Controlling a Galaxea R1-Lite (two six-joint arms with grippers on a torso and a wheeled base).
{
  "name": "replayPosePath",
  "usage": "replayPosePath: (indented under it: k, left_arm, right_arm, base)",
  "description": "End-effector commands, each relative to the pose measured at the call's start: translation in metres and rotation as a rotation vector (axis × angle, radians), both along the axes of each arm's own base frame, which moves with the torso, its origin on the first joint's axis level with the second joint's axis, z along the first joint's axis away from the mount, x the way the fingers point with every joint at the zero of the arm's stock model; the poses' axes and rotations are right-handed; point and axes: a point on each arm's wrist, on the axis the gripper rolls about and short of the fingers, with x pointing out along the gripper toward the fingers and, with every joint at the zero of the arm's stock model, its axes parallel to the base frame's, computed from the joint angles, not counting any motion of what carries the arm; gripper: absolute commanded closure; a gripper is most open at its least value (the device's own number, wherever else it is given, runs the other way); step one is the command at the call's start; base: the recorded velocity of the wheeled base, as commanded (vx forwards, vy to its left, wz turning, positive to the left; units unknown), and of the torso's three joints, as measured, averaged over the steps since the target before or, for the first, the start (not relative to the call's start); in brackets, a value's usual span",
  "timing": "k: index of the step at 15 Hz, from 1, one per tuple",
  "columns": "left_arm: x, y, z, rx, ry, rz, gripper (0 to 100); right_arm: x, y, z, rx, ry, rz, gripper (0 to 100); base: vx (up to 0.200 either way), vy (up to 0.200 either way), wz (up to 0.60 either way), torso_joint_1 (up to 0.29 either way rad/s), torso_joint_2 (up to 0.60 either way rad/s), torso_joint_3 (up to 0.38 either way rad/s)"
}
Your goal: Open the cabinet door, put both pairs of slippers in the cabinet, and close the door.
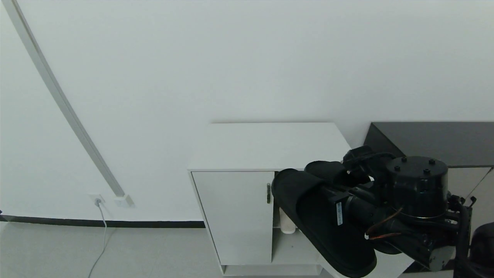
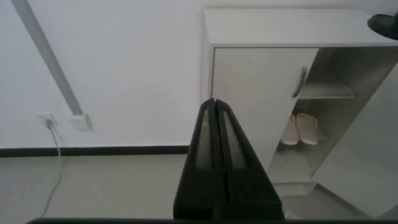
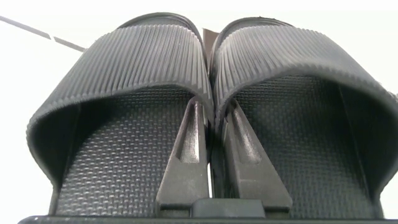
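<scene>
Holding the black slippers (image 1: 320, 216) in front of the cabinet (image 1: 266, 146), near its open right half. My right gripper (image 3: 214, 155) has one finger inside each slipper and pinches their two inner walls together. My left gripper (image 2: 217, 155) is empty, fingers pressed together, out to the left facing the closed left door (image 1: 231, 216).

Light pair (image 2: 301, 127) is already on the lower level inside.

Risks, as I judge them:
- The grip takes only the thin inner walls, so a jolt could let one slipper peel out and drop.
- The soles hang long and tilted. On entry they could catch the shelf (image 2: 323, 92), the left door's handle (image 1: 268, 193), or the opening's edge.
- Going in low could shove the light pair aside.
- The right door (image 2: 370, 143) stands close to my arm, and a wide swing could knock it.
</scene>
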Motion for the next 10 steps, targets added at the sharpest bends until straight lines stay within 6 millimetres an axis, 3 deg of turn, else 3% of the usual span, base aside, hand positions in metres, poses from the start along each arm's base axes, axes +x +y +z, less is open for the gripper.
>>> replayPosePath:
  k: [1, 10]
  left_arm:
    - [0.0001, 0.0000, 0.0000, -0.001, 0.001, 0.000, 100]
    - [0.0001, 0.0000, 0.0000, -0.001, 0.001, -0.001, 100]
  right_arm:
    - [0.0003, 0.0003, -0.0003, 0.000, 0.000, 0.000, 100]
    - [-0.0007, -0.0004, -0.0004, 0.011, -0.010, 0.006, 100]
  base:
    - [0.000, 0.000, 0.00, 0.000, 0.00, 0.000]
    - [0.000, 0.000, 0.00, 0.000, 0.00, 0.000]
